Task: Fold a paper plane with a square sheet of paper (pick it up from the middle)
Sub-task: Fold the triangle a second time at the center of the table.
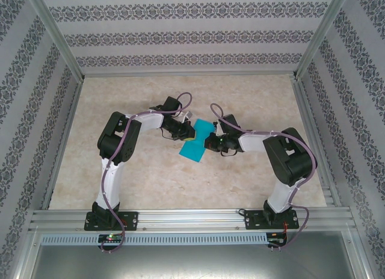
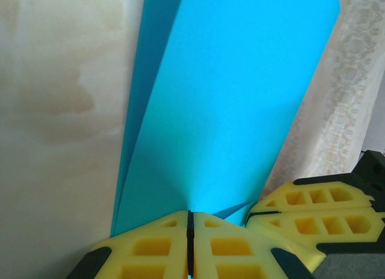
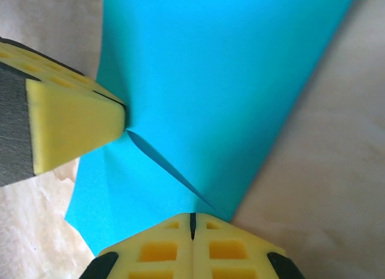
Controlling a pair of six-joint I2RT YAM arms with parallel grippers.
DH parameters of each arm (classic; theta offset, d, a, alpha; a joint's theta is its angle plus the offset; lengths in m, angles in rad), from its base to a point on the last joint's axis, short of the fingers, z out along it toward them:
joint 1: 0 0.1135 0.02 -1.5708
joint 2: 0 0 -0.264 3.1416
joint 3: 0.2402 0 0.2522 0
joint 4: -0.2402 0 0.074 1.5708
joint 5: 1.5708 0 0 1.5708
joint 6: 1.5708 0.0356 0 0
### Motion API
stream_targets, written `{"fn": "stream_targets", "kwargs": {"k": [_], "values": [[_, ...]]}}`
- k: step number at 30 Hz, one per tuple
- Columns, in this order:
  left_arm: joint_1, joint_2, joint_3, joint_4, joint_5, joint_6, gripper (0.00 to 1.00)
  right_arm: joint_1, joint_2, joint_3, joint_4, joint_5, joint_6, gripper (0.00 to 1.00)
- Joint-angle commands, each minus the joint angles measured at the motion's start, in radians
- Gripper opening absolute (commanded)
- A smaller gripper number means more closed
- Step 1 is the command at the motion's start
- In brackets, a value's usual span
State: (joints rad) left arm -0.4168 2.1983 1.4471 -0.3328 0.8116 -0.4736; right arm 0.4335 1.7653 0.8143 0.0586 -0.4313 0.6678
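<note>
Pinching the square sheet of paper (image 1: 195, 142) over the middle of the table (image 1: 132, 177), left gripper (image 2: 189, 231) clamped on it from the left and right gripper (image 3: 192, 228) shut but empty just over it at the right. Holding it doubled into a long band, long axis running diagonally from near-left to far-right in the top view.

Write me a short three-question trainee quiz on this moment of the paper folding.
1. True or false: the left gripper stands open, clear of the square sheet of paper.
2. What does the right gripper grip? A) the sheet's edge B) a pen C) nothing
3. Fill in: the sheet's colour is ___.
Key: 1 false, it is shut on the sheet; 2 C; 3 blue.
</note>
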Motion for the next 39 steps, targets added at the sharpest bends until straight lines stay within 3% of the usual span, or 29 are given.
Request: {"fn": "stream_targets", "kwargs": {"k": [1, 9, 16, 22, 28, 39], "values": [[0.009, 0.089, -0.038, -0.075, -0.122, 0.039, 0.12, -0.015, -0.032, -0.027, -0.106, 0.068, -0.037, 0.05], [0.009, 0.080, -0.030, -0.075, -0.105, 0.038, 0.16, -0.030, -0.097, -0.026, -0.037, -0.018, -0.004, 0.15], [0.009, 0.067, -0.022, -0.078, -0.097, 0.040, 0.18, -0.033, -0.038, -0.002, 0.060, -0.108, 0.045, 0.29], [0.009, 0.058, -0.021, -0.072, -0.086, 0.031, 0.21, -0.019, 0.028, 0.034, 0.050, -0.151, 0.034, 0.32], [0.009, 0.029, -0.016, -0.074, -0.088, 0.027, 0.24, 0.006, 0.045, 0.041, 0.079, -0.202, 0.052, 0.30], [0.012, -0.001, 0.011, -0.074, -0.063, 0.018, 0.33, 0.018, 0.079, 0.028, 0.115, -0.224, 0.058, 0.11]]}}
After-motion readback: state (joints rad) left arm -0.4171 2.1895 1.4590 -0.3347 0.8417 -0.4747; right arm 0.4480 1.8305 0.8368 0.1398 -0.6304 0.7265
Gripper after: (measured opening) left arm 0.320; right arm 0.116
